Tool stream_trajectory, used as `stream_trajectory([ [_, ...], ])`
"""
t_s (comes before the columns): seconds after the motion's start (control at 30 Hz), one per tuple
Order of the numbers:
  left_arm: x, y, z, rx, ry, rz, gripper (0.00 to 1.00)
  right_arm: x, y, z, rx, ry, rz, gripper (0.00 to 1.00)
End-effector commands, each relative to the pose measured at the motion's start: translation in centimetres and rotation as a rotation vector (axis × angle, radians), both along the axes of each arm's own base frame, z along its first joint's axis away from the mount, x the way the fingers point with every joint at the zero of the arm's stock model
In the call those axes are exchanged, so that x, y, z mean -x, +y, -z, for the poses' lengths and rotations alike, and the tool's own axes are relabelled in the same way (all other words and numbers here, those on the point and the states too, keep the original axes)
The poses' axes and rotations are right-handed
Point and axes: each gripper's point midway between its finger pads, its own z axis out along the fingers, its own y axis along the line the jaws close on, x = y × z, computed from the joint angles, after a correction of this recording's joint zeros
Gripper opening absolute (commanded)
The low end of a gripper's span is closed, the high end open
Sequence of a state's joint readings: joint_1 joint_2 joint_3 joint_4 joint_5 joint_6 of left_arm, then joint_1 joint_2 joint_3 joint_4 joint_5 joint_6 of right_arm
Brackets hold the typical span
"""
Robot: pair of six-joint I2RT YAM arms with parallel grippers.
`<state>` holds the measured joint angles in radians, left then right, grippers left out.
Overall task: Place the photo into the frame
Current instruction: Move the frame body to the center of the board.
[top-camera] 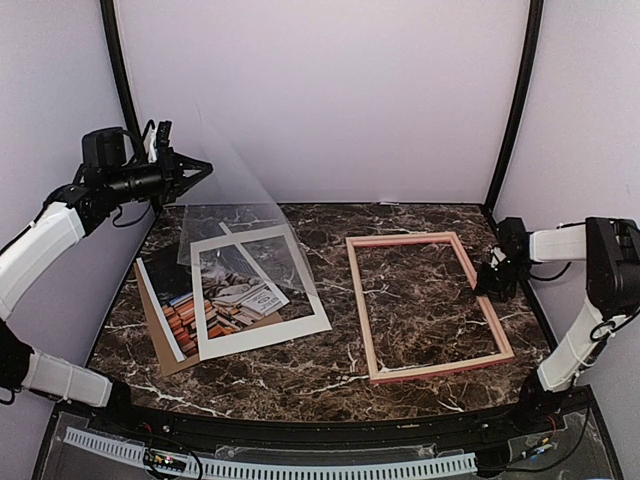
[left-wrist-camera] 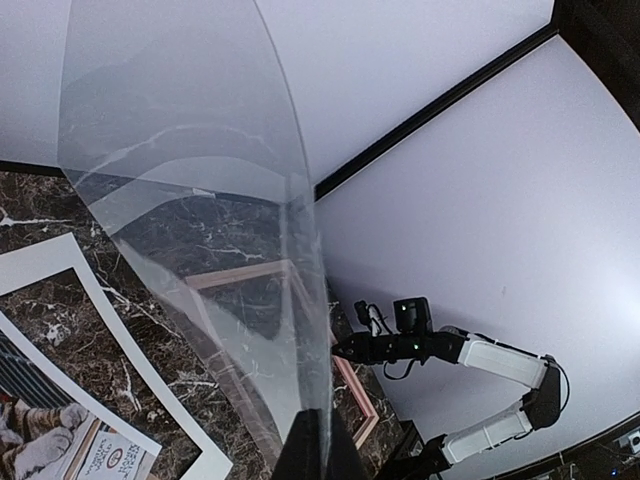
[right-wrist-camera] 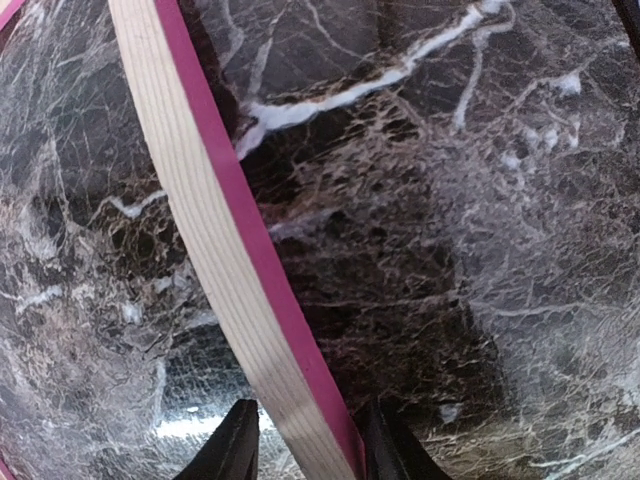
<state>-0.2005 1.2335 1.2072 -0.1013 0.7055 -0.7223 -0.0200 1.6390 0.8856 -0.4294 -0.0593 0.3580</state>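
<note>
Tabby-cat photo (top-camera: pixel 240 298) lies flat on the left half of the dark marble surface (top-camera: pixel 300 380), outside the frame (top-camera: pixel 443 368). It rests on a brown backing board (top-camera: pixel 180 362), whose near-left corner sticks out from under it. A white mat (top-camera: pixel 270 335) lies askew on top of the photo. The cat and the stacked books show through the mat's window, and a strip of the print shows past the mat's left edge.

The frame lies flat on the right half of the surface, apart from the mat. Its pale wood face is up and bare marble fills its opening.

The left gripper (top-camera: pixel 200 170) is raised over the far-left corner. Its jaws are clamped on the edge of a clear sheet (top-camera: pixel 240 200). The sheet is tilted and bowed, and it slopes down to the right over the far part of the mat. The top view does not show whether its low edge touches anything.

The right gripper (top-camera: pixel 483 283) sits low at the frame's right rail. In the right wrist view its jaws are narrow, and its two fingers (right-wrist-camera: pixel 235 445) stand on either side of the pale wood rail.
</note>
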Motion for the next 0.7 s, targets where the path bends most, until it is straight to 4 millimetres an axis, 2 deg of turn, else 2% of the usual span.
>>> stream_trajectory([
  [0.0, 0.2, -0.2, -3.3, 0.042, -0.088, 0.007, 0.00, 0.6, 2.2, -0.2, -0.021, -0.017, -0.041, 0.35],
  [0.17, 0.0, -0.6, -3.8, 0.061, -0.092, 0.029, 0.00, 1.4, 4.4, -0.3, -0.008, -0.025, -0.075, 0.31],
  [0.67, -0.2, -1.0, -4.3, 0.119, -0.108, 0.042, 0.00, 2.9, 10.9, -0.3, -0.052, -0.071, -0.127, 0.30],
])
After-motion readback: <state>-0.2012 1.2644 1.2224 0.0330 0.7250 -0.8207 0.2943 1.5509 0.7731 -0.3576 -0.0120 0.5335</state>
